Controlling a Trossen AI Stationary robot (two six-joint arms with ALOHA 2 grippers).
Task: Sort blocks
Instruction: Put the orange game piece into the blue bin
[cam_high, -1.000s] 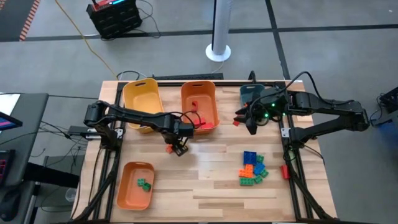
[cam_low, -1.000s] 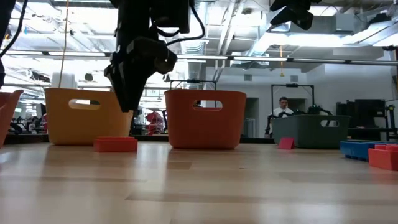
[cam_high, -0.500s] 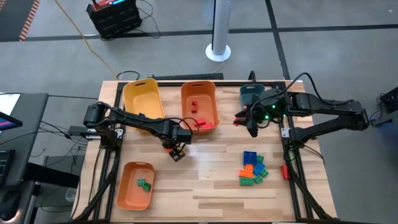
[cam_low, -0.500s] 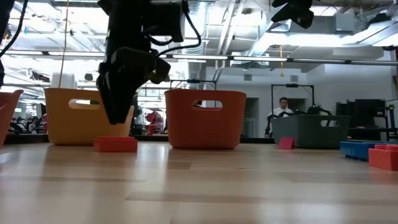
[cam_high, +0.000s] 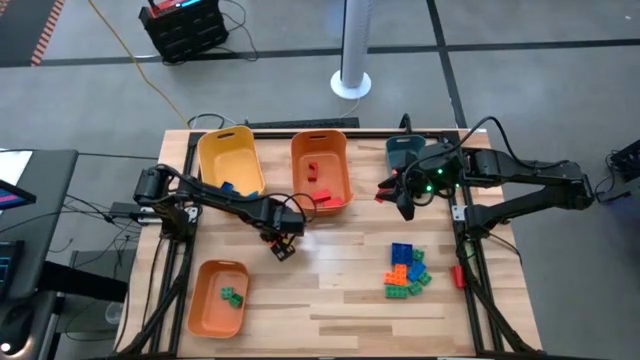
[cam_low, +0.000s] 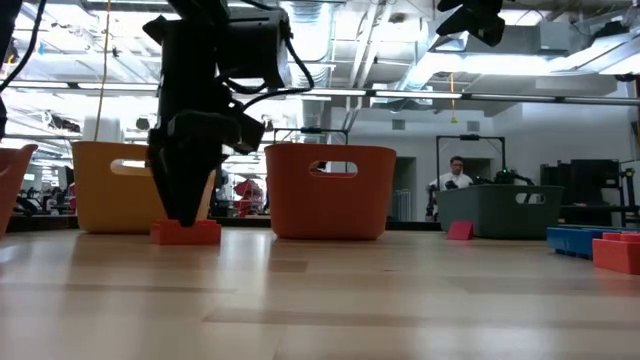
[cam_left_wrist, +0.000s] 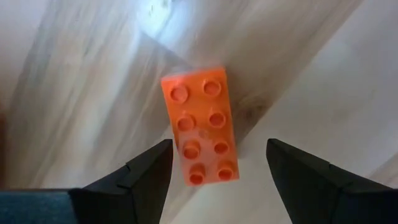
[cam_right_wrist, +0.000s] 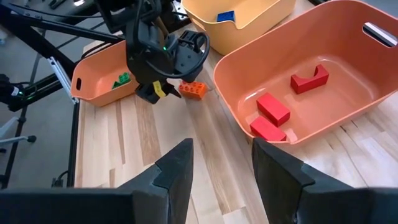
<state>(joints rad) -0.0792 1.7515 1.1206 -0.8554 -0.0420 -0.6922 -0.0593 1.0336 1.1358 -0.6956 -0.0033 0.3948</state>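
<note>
My left gripper (cam_left_wrist: 214, 165) has dropped lower, fingers spread around the orange brick (cam_left_wrist: 200, 125), ready to grasp it.

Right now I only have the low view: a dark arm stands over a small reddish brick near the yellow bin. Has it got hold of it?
Observer: Not yet. In the left wrist view the left gripper has its jaws open, one on each side of the brick, not closed on it.
Operator: Is it red?
Observer: Orange, with eight studs, lying flat.
Operator: What is inside the orange bin behind it?
Observer: The right wrist view shows three red bricks in the orange bin.
Operator: And the yellow bin?
Observer: The yellow bin holds at least one blue brick.
</note>
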